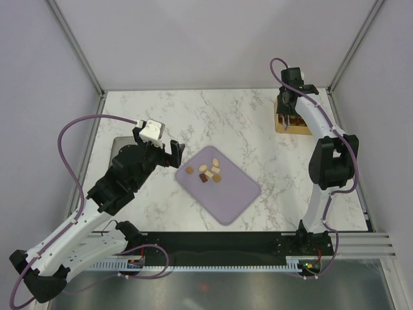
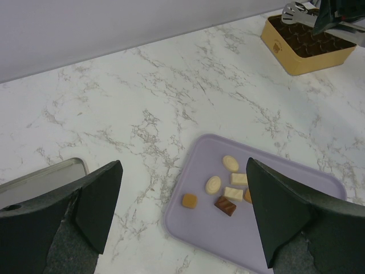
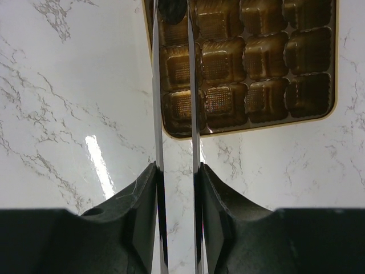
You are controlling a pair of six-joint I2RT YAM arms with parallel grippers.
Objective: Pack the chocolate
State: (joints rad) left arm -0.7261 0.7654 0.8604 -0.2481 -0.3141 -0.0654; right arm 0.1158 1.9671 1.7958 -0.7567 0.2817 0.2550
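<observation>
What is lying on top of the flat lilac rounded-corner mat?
About seven bite-size chocolate pieces, cream, caramel and dark brown, cluster near the far corner of the mat. From above, nothing covers them.

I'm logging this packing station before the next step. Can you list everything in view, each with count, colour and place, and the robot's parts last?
bite-size chocolate pieces: about seven; cream, caramel and dark brown; clustered on the mat
flat lilac rounded-corner mat: one; lilac; middle of the table
gold square tray with grid compartments: one; gold; far right corner; the compartments in the right wrist view look empty
flat grey metal tray: one; grey; left side, partly under the left arm
white marble table: one; white with grey veins; under everything
left gripper: one; black; open, hovering just left of the mat
right gripper: one; black with thin metal blades; over the gold tray's corner, blades narrowly apart; unclear whether it holds a piece
</observation>
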